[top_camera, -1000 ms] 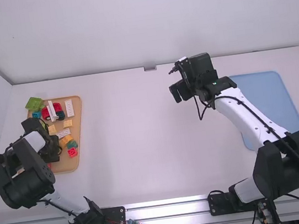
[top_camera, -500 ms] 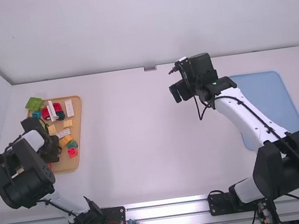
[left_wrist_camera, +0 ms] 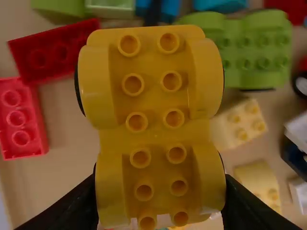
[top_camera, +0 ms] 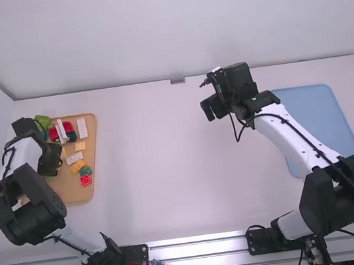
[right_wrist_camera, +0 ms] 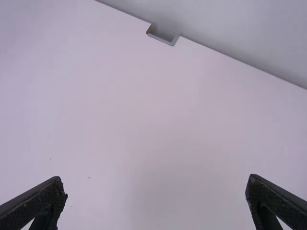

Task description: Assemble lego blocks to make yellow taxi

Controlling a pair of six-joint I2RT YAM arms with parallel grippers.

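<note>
High view as dial: tan tray [top_camera: 73,194] at nine o'clock. Over it, left gripper [left_wrist_camera: 160,184] clamped across yellow car body [left_wrist_camera: 153,132] — smooth plastic, round hollow studs, bulging arches. Right gripper [right_wrist_camera: 156,181], one o'clock, spread wide, empty. Probably a lift-out: raise clear, keep level, even squeeze — curved flanks could twist.
</note>
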